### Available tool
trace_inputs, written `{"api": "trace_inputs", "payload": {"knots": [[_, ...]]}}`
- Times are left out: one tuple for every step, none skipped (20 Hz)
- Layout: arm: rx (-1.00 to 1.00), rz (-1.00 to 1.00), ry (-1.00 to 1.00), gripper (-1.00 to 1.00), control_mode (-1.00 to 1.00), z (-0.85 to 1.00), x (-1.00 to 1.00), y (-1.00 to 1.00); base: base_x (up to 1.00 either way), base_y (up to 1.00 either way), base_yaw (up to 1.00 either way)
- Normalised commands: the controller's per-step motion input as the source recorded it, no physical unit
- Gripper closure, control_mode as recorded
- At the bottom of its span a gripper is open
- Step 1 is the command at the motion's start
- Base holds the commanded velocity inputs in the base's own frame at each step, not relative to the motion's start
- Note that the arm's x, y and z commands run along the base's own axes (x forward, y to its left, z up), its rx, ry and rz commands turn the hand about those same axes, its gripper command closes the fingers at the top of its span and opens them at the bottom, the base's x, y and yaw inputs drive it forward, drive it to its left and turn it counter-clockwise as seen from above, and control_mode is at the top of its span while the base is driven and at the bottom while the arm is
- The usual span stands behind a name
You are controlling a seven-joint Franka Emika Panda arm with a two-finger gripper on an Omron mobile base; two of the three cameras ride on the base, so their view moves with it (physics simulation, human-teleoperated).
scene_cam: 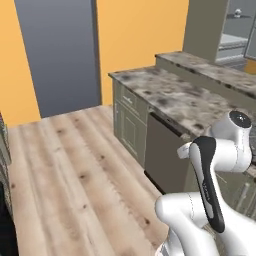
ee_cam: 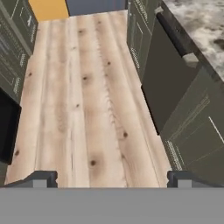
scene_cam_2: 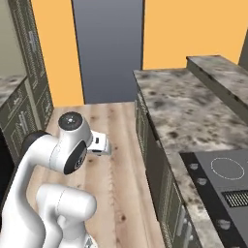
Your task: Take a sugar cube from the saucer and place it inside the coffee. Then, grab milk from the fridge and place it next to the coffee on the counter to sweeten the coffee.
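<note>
Gripper (ee_cam: 112,178), lower edge of the hand view, stands spread and empty over the wooden floor (ee_cam: 83,100). Counter (scene_cam: 170,90), centre right, carries no milk; judged: placement outstanding.

Counter (scene_cam: 170,92): mottled grey, brown and white stone look, smooth, faintly satin; runs centre to right of the left base view.
Floor (ee_cam: 87,96): pale wood planks with dark knots and visible grain, matt; fills the middle of the hand view.
Cupboard fronts (scene_cam: 131,120): olive-grey, panelled, flat matt paint.
Dishwasher panel (ee_cam: 168,87): dark grey, smooth, dull.
Cooktop (scene_cam_2: 225,181): black, smooth, glassy, lower right of the right base view.
Wall (scene_cam: 142,30): plain orange, matt.
Arm (scene_cam: 220,150): white glossy plastic-like shell with dark trim.
</note>
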Motion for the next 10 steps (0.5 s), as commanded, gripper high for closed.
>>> {"api": "trace_inputs", "payload": {"knots": [[0.0,0.0,0.0,-1.0,1.0,0.0,0.0,0.0,1.0,0.41,0.06],[0.0,0.0,0.0,-1.0,1.0,0.0,0.0,0.0,1.0,0.41,0.06],[0.0,0.0,0.0,-1.0,1.0,0.0,0.0,0.0,1.0,0.41,0.06],[0.0,0.0,0.0,-1.0,1.0,0.0,0.0,0.0,1.0,0.39,0.07],[0.0,0.0,0.0,-1.0,1.0,0.0,0.0,0.0,1.0,0.37,0.06],[0.0,0.0,0.0,-1.0,1.0,0.0,0.0,0.0,1.0,0.36,0.06],[0.0,0.0,0.0,-1.0,1.0,0.0,0.0,0.0,1.0,0.35,0.06],[0.0,0.0,0.0,-1.0,1.0,0.0,0.0,0.0,1.0,0.32,0.06],[0.0,0.0,0.0,-1.0,1.0,0.0,0.0,0.0,1.0,0.27,0.06],[0.0,0.0,0.0,-1.0,1.0,0.0,0.0,0.0,1.0,0.24,0.07]]}}
